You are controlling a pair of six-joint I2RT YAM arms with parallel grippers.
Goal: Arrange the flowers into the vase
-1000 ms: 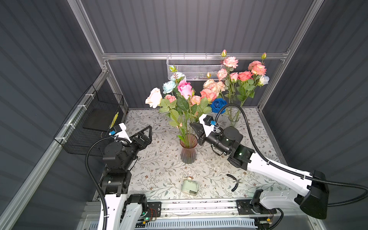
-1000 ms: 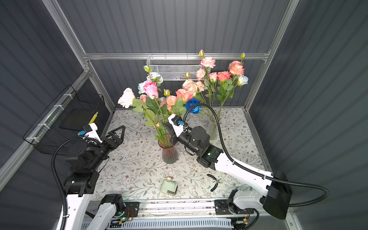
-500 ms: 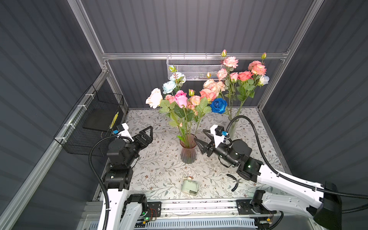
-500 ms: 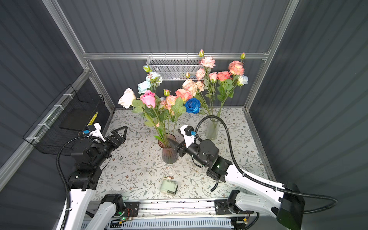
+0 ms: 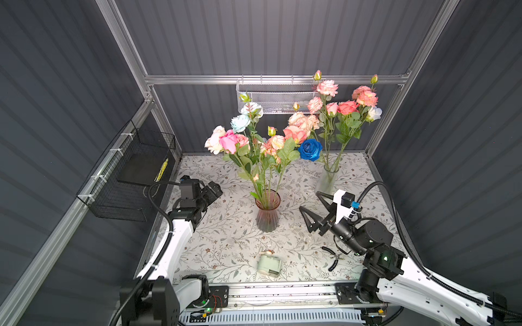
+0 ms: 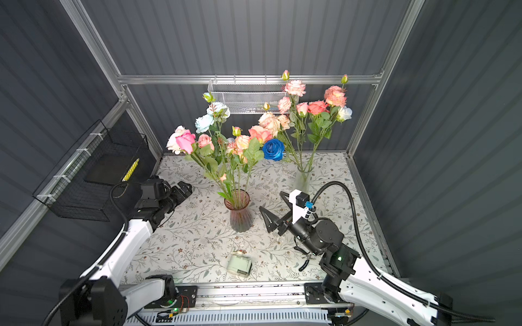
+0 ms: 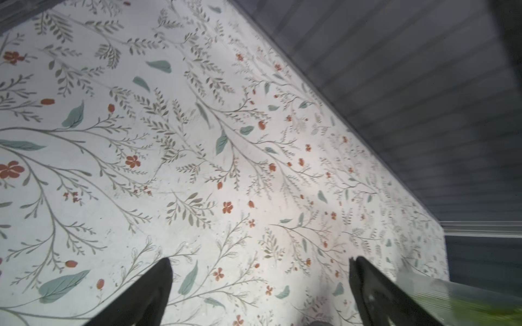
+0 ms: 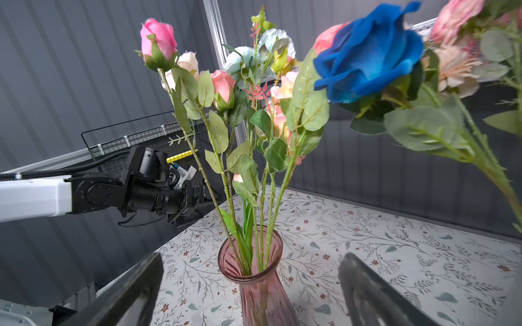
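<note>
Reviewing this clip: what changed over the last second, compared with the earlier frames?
The right pincer let go of the pink rose, opened wide and drew back from the pink vase toward the robot's base. The freed pink rose sank lower and tilted left in the vase. Unchanged: the left pincer stayed open and empty; the clear vase and the deep blue rose kept their places.

arm links (image 5: 180, 240) white; joints (image 5: 375, 234) black; ribbed cables (image 5: 378, 183) black
</note>
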